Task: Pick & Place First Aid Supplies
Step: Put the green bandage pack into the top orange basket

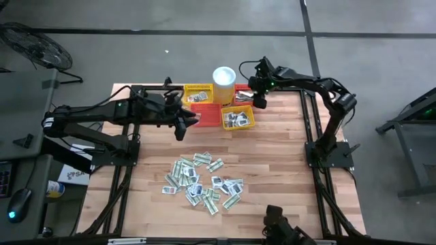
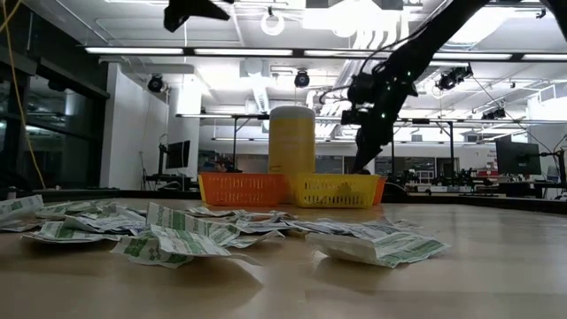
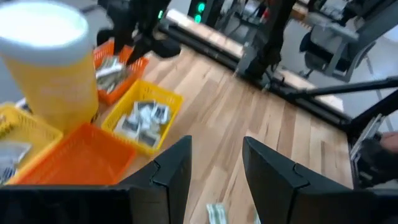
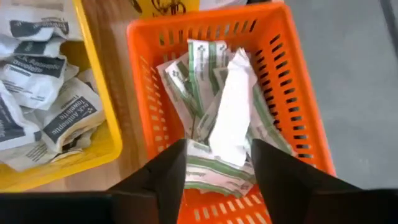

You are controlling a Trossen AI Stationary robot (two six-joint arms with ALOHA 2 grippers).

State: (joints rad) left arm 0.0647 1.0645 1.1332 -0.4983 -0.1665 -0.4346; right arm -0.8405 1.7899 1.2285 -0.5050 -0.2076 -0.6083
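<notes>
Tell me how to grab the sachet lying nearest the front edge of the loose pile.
Take that sachet from straight above, the pincer closing across its short width. It lies flat at the pile's fringe, and bare table beside it probably leaves room for the fingers.

Overhead, table-level, two wrist views; baskets [image 1: 237, 117] shared

The right claw [image 4: 216, 163] hangs directly above a basket [image 4: 297, 87] at the far edge of the surface [image 1: 286, 170], with a heap of sachets [image 4: 217, 118] in it just below the claw's tips. Beside that basket, on the claw's inner side, a second basket [image 4: 99, 146] holds packets [image 4: 43, 93]. The cup [image 1: 224, 83] stands among the baskets. The loose pile of sachets [image 1: 203, 182] lies well apart, toward the near edge. The left claw [image 1: 181, 129] hovers between the baskets and that pile.
</notes>
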